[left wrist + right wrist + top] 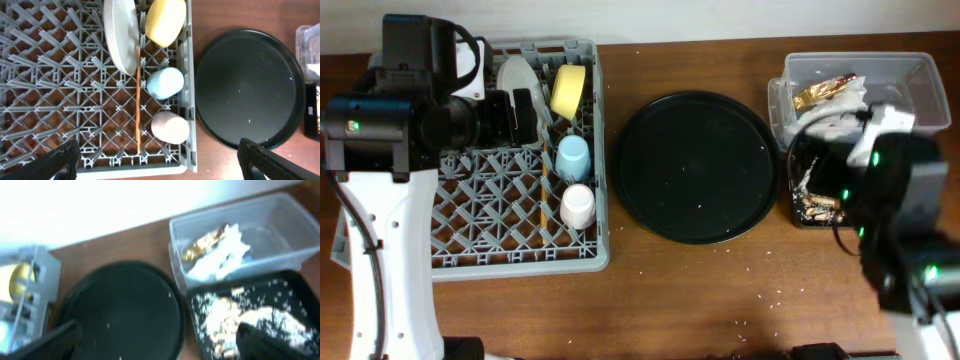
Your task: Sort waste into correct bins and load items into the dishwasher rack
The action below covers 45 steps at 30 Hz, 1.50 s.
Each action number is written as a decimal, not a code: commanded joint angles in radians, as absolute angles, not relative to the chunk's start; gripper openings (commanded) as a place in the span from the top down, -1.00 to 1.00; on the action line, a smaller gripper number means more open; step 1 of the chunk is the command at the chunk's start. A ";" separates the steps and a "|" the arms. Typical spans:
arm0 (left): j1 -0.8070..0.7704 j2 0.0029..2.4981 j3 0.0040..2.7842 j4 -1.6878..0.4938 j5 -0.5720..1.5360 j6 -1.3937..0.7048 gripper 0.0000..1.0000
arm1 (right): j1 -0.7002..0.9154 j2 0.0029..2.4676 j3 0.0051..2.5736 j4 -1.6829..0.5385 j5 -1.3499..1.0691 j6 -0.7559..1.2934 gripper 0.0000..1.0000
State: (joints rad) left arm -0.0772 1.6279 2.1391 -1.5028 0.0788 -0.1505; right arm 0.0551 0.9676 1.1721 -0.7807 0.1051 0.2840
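From where I stand, the grey dishwasher rack (pixel 520 255) fills the left end of the table (pixel 720 300), and all the dishes are inside it along its right side. The grey-white plate (pixel 120 35) stands on edge among the pegs, with the yellow bowl (pixel 165 20) just beside it, also on edge. Below them the light blue cup (pixel 165 82) and the pale pink cup (pixel 170 126) lie one after the other. The wooden chopsticks (pixel 138 100) run lengthwise just left of both cups, their upper end touching the plate's rim.

The left gripper (pixel 157 152) hangs over the rack, fingers spread wide and empty. The right gripper (pixel 155 337) is likewise released, holding nothing, above the far right end, where the arm hides part of the bins in the overhead view.

The large round black tray (pixel 698 167) sits between the rack and the bins, with only a few pale specks on it. The clear tub (pixel 920 70) holds the gold-brown foil wrapper (pixel 205 245) lying against the crumpled white napkins (pixel 225 255). Touching the tub's near side, the shallow black tray (pixel 300 280) holds the beige food scraps (pixel 260 317) and scattered rice grains (pixel 210 302). A few white specks dot the table in front of the round tray.
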 commanded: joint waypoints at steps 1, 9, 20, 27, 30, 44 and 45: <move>-0.078 1.630 2.144 -1.502 0.090 -0.144 -0.99 | 0.062 0.783 0.839 -0.455 0.037 0.239 -0.97; -0.078 1.630 2.144 -1.502 0.090 -0.144 -0.99 | 0.080 0.206 0.225 -0.103 0.022 0.213 -0.97; -0.078 1.630 2.144 -1.502 0.090 -0.145 -0.99 | 0.088 0.003 0.006 -0.083 -0.005 0.214 -0.97; -0.078 1.630 2.144 -1.502 0.090 -0.144 -0.99 | 0.087 0.003 0.006 -0.080 -0.007 0.217 -0.97; -0.078 1.630 2.144 -1.502 0.090 -0.144 -0.99 | 0.087 0.003 0.006 -0.080 -0.007 0.217 -0.97; -0.071 1.333 1.712 -1.085 -0.094 -0.125 -0.99 | 0.087 0.003 0.006 -0.080 -0.007 0.217 -0.97; -0.066 1.253 1.588 -0.997 -0.090 -0.117 -0.99 | 0.087 0.003 0.006 -0.080 -0.007 0.217 -0.97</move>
